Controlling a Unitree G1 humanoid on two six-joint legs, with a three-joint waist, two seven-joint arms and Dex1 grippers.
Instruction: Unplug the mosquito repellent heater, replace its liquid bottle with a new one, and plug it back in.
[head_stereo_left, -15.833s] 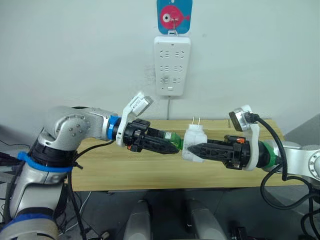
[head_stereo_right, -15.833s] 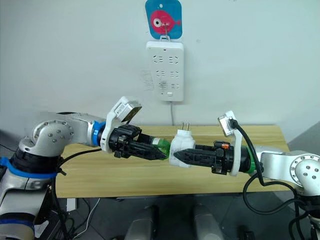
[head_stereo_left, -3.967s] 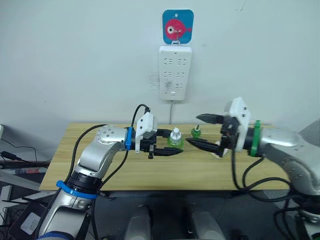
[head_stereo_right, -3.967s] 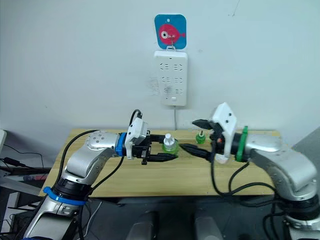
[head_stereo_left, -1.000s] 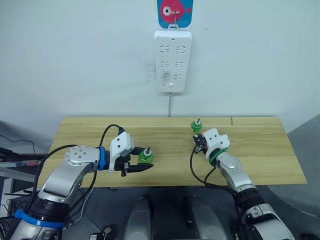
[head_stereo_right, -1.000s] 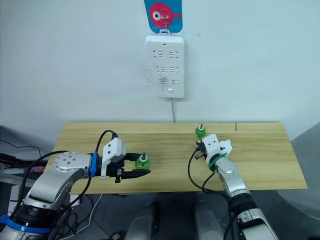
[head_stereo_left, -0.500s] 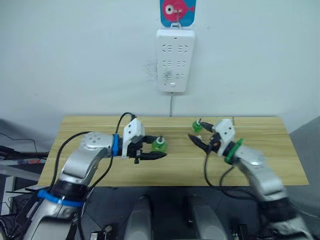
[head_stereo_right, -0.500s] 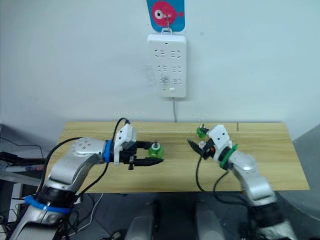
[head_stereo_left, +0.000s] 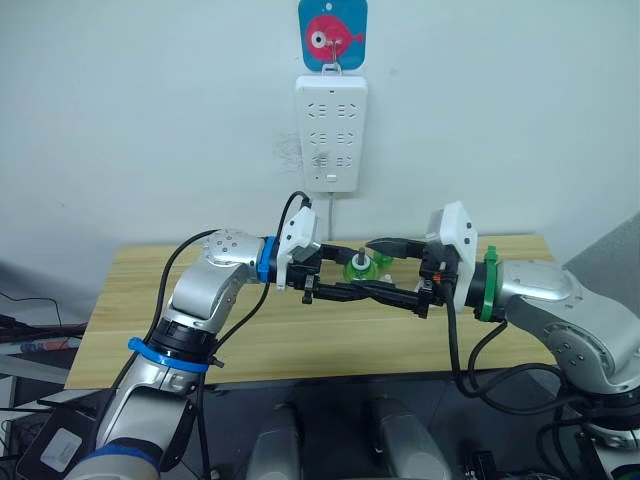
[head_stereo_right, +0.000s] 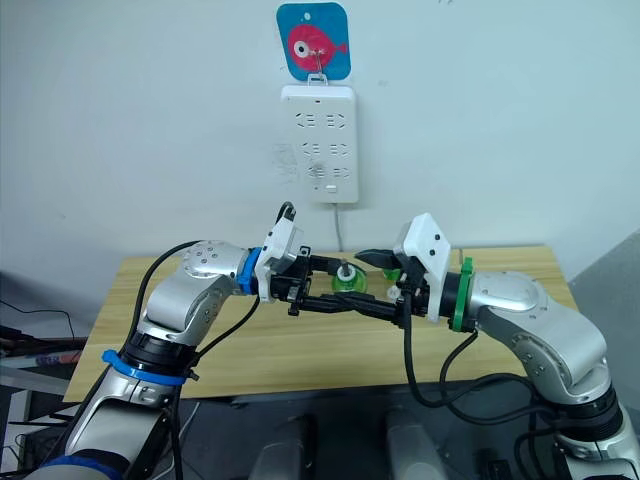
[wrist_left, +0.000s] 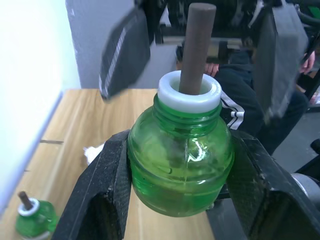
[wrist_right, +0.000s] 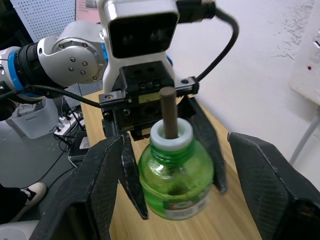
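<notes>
Green ribbed liquid bottle (wrist_left: 180, 170), brown wick, gripped by left tool (head_stereo_left: 345, 278)

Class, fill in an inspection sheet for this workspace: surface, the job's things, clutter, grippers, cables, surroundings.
Surface: wooden table, against a white wall.
Job's things: green bottle with a brown wick, held off the table; second green bottle standing on the table.
Clutter: small white object on the table, too little shown to identify.
Grippers: left gripper shut on the green bottle; right gripper open, fingers either side of it, not touching.
Cables: black cables loop from both wrists; white cord hangs from the strip.
Surroundings: power strip on the wall under a fish hook.
</notes>
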